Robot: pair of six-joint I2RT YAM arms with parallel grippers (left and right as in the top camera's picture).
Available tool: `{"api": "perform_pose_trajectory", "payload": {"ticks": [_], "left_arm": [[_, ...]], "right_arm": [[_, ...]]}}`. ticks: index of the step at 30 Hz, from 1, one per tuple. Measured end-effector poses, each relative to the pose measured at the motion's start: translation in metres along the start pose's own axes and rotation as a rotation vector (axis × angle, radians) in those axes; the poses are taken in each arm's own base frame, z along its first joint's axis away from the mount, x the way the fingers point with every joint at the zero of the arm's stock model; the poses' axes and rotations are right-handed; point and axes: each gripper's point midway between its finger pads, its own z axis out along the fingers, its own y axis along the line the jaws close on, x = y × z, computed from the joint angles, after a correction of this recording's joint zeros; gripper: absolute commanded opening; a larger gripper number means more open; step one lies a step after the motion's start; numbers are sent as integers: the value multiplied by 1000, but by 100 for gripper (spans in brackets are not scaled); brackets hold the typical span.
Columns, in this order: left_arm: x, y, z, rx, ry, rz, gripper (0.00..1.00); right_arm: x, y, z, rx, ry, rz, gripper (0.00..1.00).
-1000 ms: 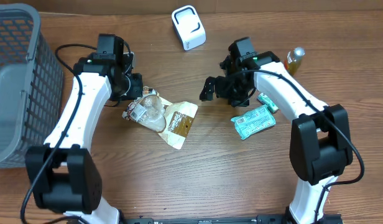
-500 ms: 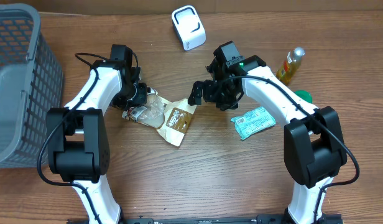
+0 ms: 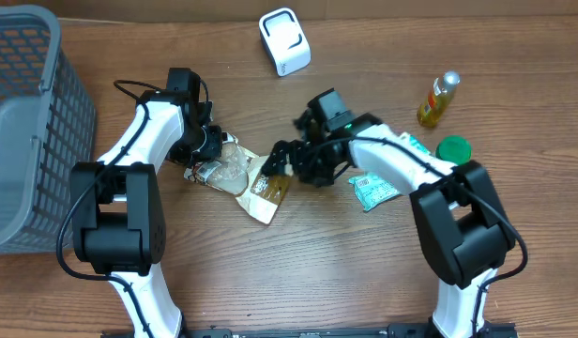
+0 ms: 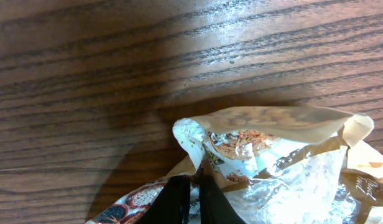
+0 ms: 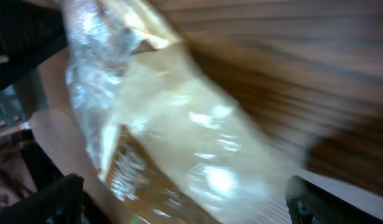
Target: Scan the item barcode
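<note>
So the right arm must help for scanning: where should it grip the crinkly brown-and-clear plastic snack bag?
Likely grip the snack bag by its free brown end, from the right: the left end effector pinches the opposite clear end; that flap lies flat, thin.

basket (image 3: pixel 40 141) far left | snack bag (image 3: pixel 235 172) centre | scanner (image 3: pixel 285 41) behind

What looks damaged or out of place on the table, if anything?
The bag, near the middle of the overhead view, is crumpled and twisted. Its clear end bunches up where the left gripper pinches it with shut jaws. I see nothing spilled.
</note>
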Motion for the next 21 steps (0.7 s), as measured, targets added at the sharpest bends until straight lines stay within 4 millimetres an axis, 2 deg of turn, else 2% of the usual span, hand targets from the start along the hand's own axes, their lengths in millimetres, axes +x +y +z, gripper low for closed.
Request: {"api": "perform_pose_trajectory", "payload": {"ticks": [3,6,14,17,21], "left_arm": [[0,0,0,0,1,0,13],[0,0,0,0,1,0,13],[2,0,1,0,12,-2,10],[7,-1,2,1,32,-2,10],[10,-2,3,8,44,-3,10]], "right_arm": [[8,19,14,-20,1,0,100],[8,28,20,-14,-22,8,100],[-4,18,22,51,-94,106,100],[-8,18,30,45,-104,105,100],[-14,28,40,-15,-113,75,100]]}}
